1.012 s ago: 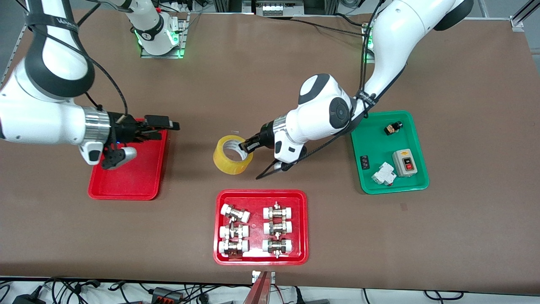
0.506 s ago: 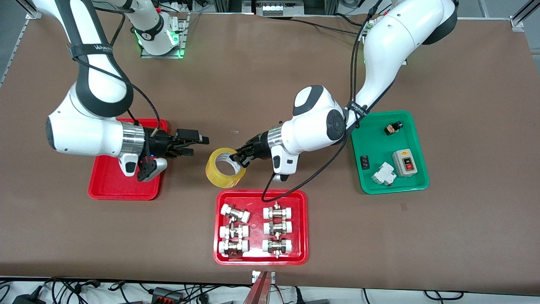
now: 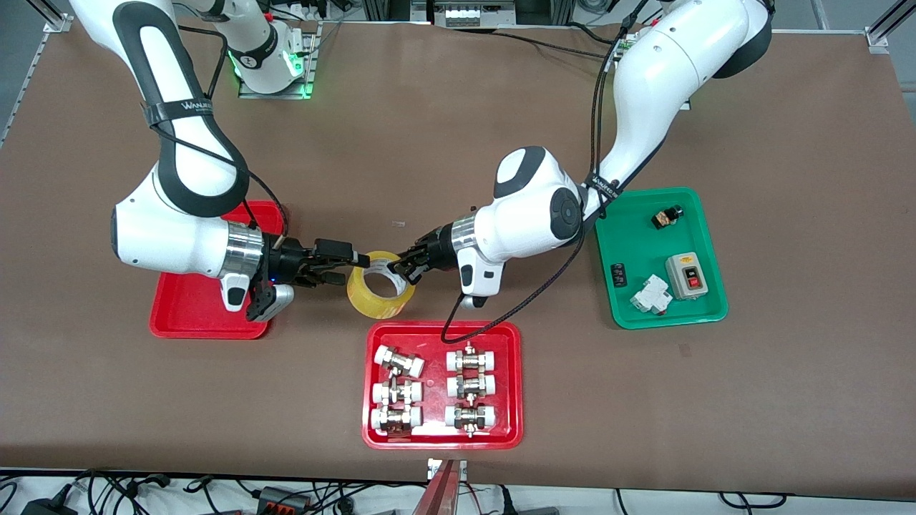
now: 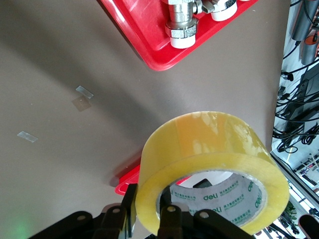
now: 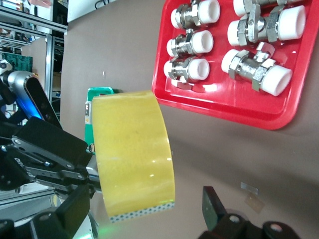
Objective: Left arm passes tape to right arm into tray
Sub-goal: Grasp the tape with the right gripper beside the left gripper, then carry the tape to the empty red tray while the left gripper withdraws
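From the high front camera, the wide roll of glossy translucent yellow packing tape (image 3: 381,285) with its pale printed core hangs over bare brown tabletop, between the plain shallow red plastic tray (image 3: 187,315) and the red tray of white-capped metal fittings (image 3: 441,385). The left arm's black gripper (image 3: 398,267) is clamped shut on the roll's wall, one finger inside the core. The right arm's black gripper (image 3: 356,261), past its shiny silver cuff, meets the roll from the plain tray's end with fingers spread wide, not gripping. A green plastic tray (image 3: 662,259) of small electrical parts sits toward the left arm's end.

In the left wrist view the tape (image 4: 214,169) sits in the lower right of the frame, smooth and waxy.

In the right wrist view the roll (image 5: 133,159) sits between the spread fingers (image 5: 213,205)
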Tool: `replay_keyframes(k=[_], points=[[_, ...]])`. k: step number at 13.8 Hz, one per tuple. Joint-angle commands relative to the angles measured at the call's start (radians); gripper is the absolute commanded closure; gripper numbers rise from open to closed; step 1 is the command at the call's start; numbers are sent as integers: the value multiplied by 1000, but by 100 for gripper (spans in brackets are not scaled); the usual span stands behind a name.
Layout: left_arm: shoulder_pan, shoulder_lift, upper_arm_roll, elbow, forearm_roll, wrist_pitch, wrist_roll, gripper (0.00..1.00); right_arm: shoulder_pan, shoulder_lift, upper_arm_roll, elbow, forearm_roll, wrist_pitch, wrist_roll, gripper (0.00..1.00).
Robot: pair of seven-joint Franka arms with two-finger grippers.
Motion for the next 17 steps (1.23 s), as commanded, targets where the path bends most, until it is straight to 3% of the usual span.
replay_keyframes(k=[1,3,6,7,9,10,11,12,15,17], points=[[-16,8,7,36,-10,3,1,99,2,10,-2,20,39,12,-28,0],[-15,6,7,35,-10,2,18,98,4,10,-2,20,39,15,-29,42],[-15,6,7,33,-10,2,23,98,11,10,-2,20,39,37,-28,89],[-15,6,7,33,-8,2,23,98,11,9,-2,20,37,37,-19,100],[-15,6,7,33,-10,2,23,96,11,9,-2,22,39,37,-17,100],[-15,6,7,33,-10,0,23,85,11,9,-2,20,37,37,-17,100],[-9,3,7,33,-8,-4,21,55,11,9,-2,22,39,37,-17,100],[-5,-6,9,32,7,-4,26,1,11,9,-2,22,39,37,-15,100],[34,-52,7,29,155,-41,26,0,11,7,-2,22,37,37,-17,100],[89,-108,9,29,261,-145,26,0,11,4,-2,22,30,35,-17,100]])
